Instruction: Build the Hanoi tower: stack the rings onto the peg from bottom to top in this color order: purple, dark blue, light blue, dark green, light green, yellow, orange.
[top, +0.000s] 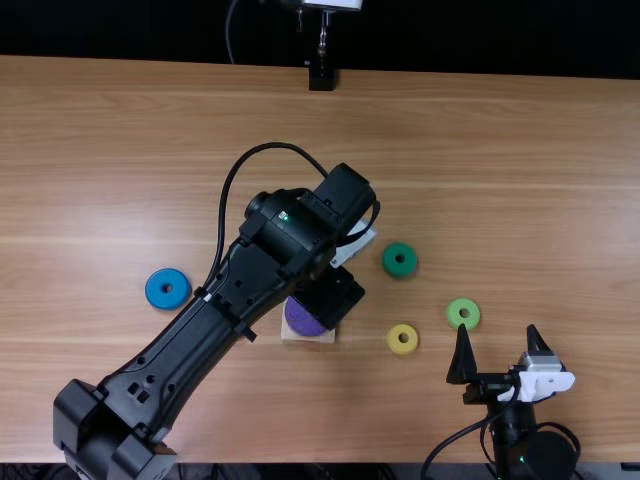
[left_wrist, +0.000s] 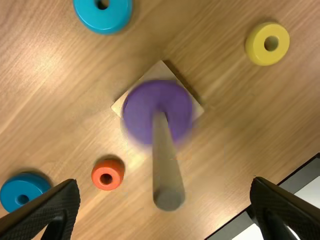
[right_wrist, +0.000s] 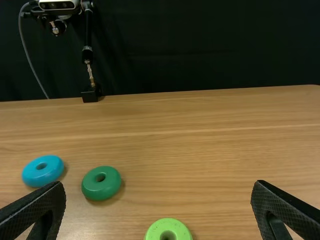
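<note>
My left gripper (top: 332, 294) is above the peg's base (top: 327, 336). In the left wrist view that gripper (left_wrist: 165, 184) is open, the grey peg (left_wrist: 168, 172) between its spread fingers. The blurred purple ring (left_wrist: 145, 112) is around the peg, over the square base (left_wrist: 159, 73). Light blue (left_wrist: 114, 19), dark blue (left_wrist: 11, 194), orange (left_wrist: 117, 167) and yellow (left_wrist: 257, 50) rings lie apart. My right gripper (top: 497, 332) stands open near the front edge; in its wrist view the gripper (right_wrist: 159, 186) faces the dark green (right_wrist: 92, 187) and light green rings (right_wrist: 155, 230).
The left arm (top: 180, 345) spans the left middle of the table (top: 500, 150). A black stand (top: 321, 78) is at the far edge. Dark green, yellow and light green rings are spread between the base and my right gripper.
</note>
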